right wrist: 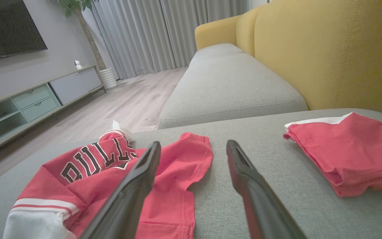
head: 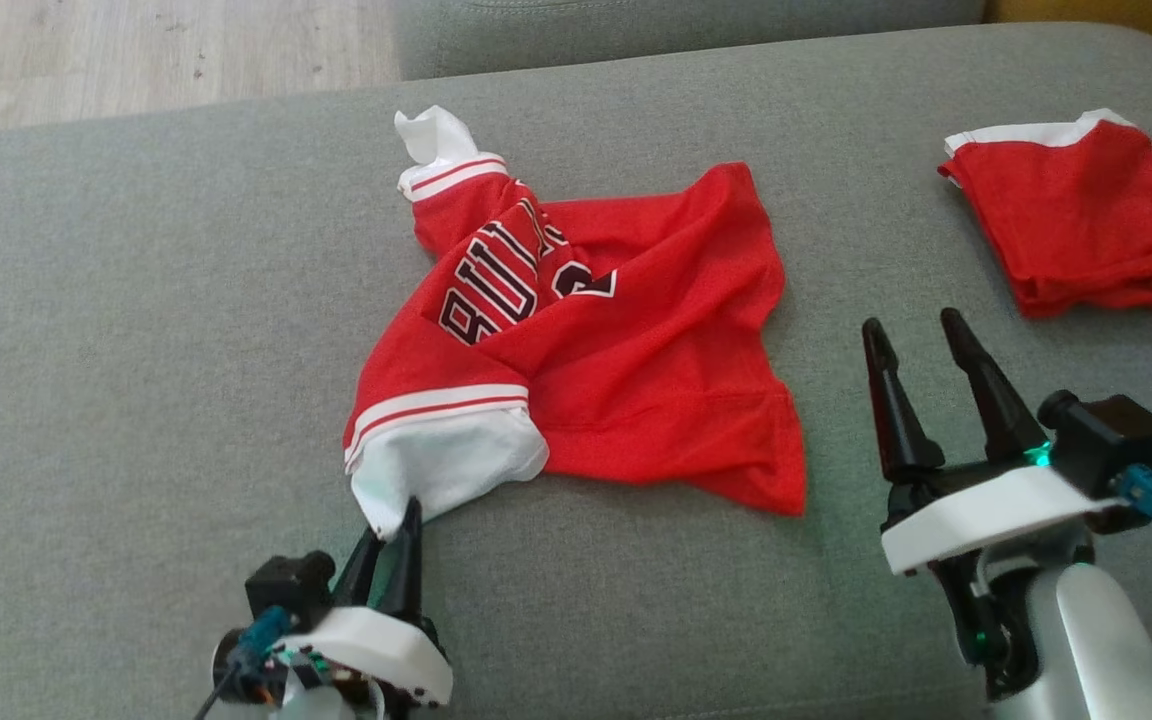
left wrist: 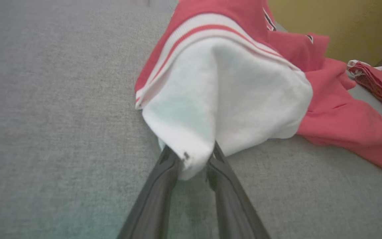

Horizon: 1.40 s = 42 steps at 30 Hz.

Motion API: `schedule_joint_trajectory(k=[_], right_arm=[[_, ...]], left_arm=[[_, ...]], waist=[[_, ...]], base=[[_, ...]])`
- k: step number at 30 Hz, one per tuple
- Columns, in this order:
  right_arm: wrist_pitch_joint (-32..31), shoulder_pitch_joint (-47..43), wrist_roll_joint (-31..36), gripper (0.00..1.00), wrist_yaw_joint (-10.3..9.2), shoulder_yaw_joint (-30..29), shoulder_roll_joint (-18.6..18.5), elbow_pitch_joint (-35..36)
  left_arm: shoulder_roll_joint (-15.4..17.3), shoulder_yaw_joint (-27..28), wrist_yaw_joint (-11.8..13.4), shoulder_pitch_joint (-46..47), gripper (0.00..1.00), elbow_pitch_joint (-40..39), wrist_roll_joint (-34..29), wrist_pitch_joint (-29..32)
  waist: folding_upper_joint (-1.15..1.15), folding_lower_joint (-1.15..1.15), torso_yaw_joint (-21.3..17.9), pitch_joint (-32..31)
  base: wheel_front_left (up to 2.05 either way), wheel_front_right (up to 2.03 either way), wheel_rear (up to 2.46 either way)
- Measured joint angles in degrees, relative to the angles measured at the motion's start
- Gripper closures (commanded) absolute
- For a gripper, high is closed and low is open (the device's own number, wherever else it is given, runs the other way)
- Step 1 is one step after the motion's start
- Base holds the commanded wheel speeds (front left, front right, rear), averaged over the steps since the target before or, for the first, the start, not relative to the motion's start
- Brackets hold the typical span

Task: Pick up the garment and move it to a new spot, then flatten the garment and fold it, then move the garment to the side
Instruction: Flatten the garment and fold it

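Note:
A red jersey [head: 626, 340] with white sleeves and black lettering lies crumpled in the middle of the grey sofa seat [head: 136, 330]. My left gripper [head: 398, 522] is shut on the tip of its near white sleeve [head: 446, 470], at the lower left of the head view. The left wrist view shows the same sleeve [left wrist: 230, 99] pinched between the dark fingers [left wrist: 164, 172] of the left gripper [left wrist: 193, 162]. My right gripper [head: 914, 330] hovers open to the right of the jersey, holding nothing. In the right wrist view, the right gripper [right wrist: 193, 146] points past the jersey [right wrist: 118, 172].
A folded red garment with a white band [head: 1086, 220] lies at the seat's far right, also visible as a red folded garment [right wrist: 350, 149]. Behind it rises a yellow backrest [right wrist: 327, 53]. Wood floor [head: 136, 50] lies beyond the seat's far edge.

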<state>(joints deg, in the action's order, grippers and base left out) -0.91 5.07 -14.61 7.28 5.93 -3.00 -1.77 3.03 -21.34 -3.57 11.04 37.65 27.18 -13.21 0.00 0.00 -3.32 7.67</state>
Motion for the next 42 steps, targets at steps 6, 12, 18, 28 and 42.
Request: schedule_joint_trajectory(k=[6,12,18,28,42], right_arm=[[0.48,0.01,0.00,0.00,0.00,-1.30,0.03,0.00],[0.47,-0.13,0.77,0.00,0.00,-6.01,0.11,0.02],[0.38,-3.42,2.12,0.00,0.00,-11.20,0.30,0.34],[0.31,-4.53,3.53,0.00,0.00,-13.69,0.44,-0.05],[0.41,-4.47,3.52,0.00,0.00,-11.93,0.44,-2.75]], left_arm=[[-0.05,0.46,-0.03,1.04,1.00,-1.41,-0.25,-0.83],[1.81,1.23,0.10,-0.07,1.00,-10.20,-2.75,-1.07],[7.56,2.92,2.15,-7.29,1.00,-24.15,-3.57,1.14],[11.04,6.98,6.68,-16.85,1.00,-34.29,-0.08,9.23],[8.37,5.71,5.99,-11.21,0.00,-24.44,0.54,6.03]], waist=[[0.00,0.00,0.55,-0.33],[0.00,-0.01,2.14,-1.24],[0.00,-0.01,3.99,-2.38],[0.00,-0.01,4.79,-2.85],[0.00,0.00,4.91,-3.09]], base=[[0.00,0.00,0.00],[0.00,0.00,0.00],[0.00,0.00,0.00],[0.00,0.00,0.00],[0.00,0.00,0.00]])
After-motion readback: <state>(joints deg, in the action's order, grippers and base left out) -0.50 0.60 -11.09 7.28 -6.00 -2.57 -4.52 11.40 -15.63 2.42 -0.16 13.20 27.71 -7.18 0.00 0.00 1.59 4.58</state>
